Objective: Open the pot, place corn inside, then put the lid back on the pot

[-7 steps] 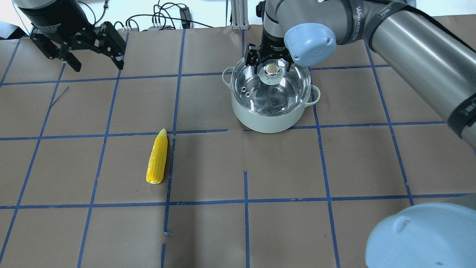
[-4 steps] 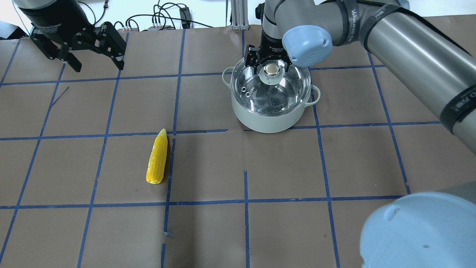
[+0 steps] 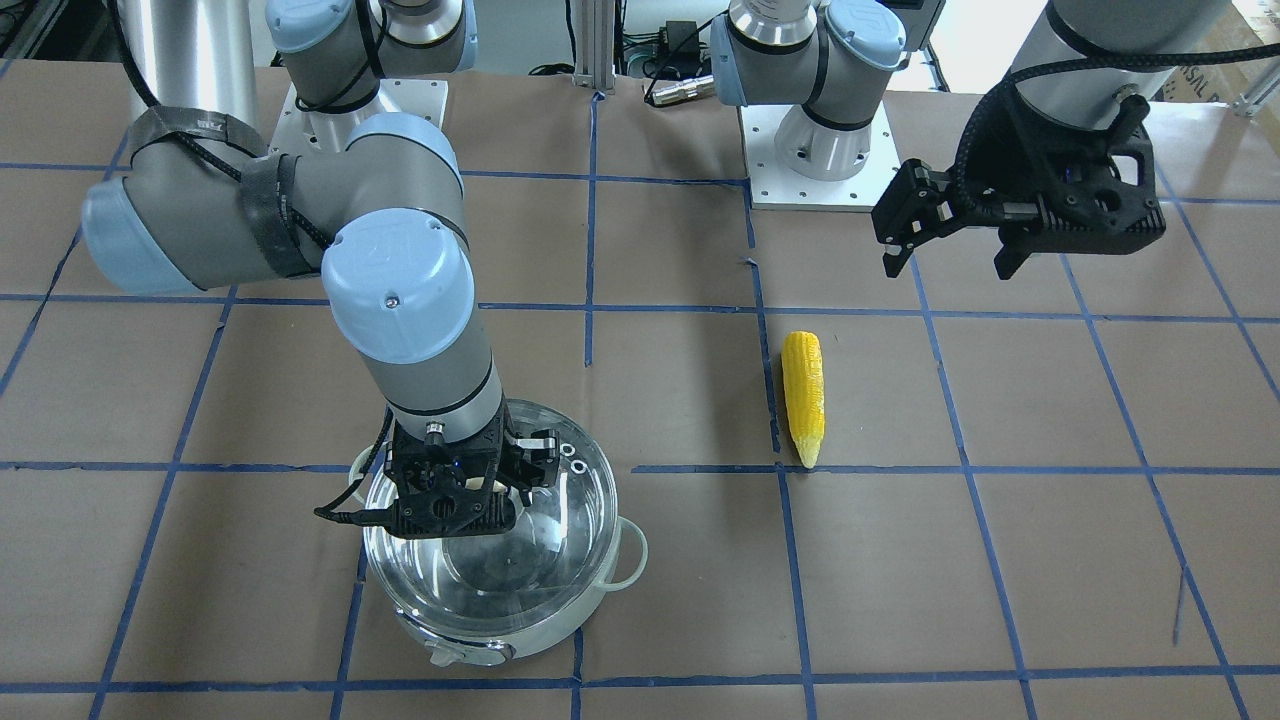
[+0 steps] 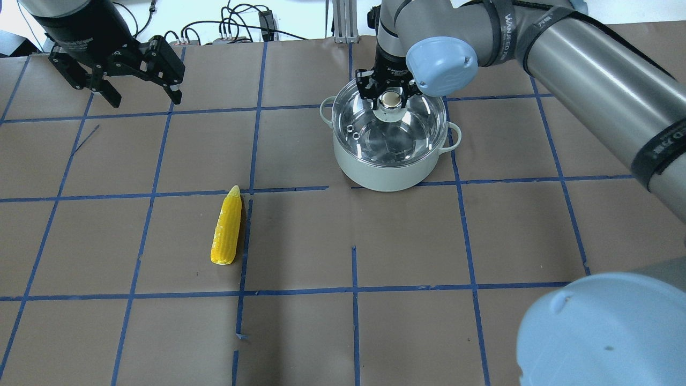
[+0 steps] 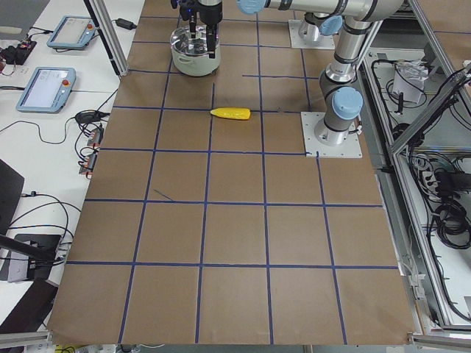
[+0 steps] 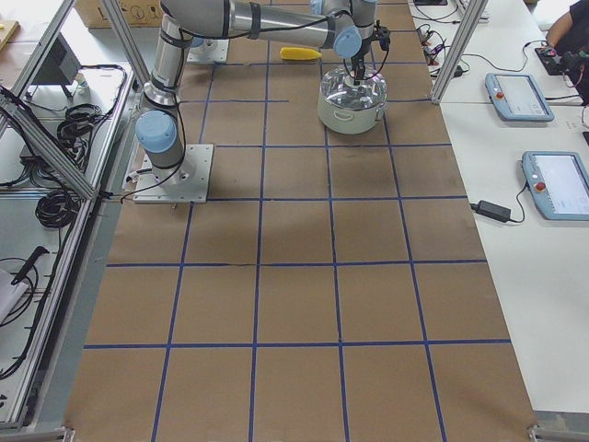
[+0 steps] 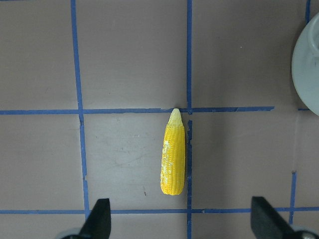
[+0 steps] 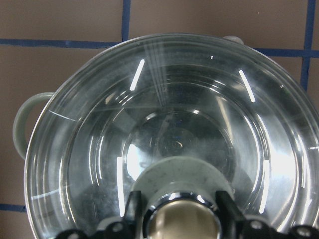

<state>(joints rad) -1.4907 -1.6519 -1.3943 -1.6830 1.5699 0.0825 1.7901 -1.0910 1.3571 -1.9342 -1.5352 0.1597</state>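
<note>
The pale mint pot (image 4: 386, 170) stands at the back right of centre, its clear glass lid (image 4: 415, 126) on it or barely above it. My right gripper (image 4: 390, 95) comes straight down over the lid and is closing on the beige knob (image 8: 182, 223), one finger at each side. The yellow corn (image 4: 226, 228) lies on the paper left of centre, tip pointing away from me. My left gripper (image 4: 144, 101) hangs open and empty at the back left, high above the table; its wrist view shows the corn (image 7: 173, 154) between and ahead of its fingers.
Brown paper with a blue tape grid covers the table (image 4: 407, 241). Cables and an aluminium post (image 4: 343, 21) lie beyond the back edge. The right arm's elbow (image 4: 600, 332) fills the near right corner of the overhead view.
The right gripper's fingers are closing in onto the lid's knob. The left gripper has come down slightly. Corn and pot have not moved.
</note>
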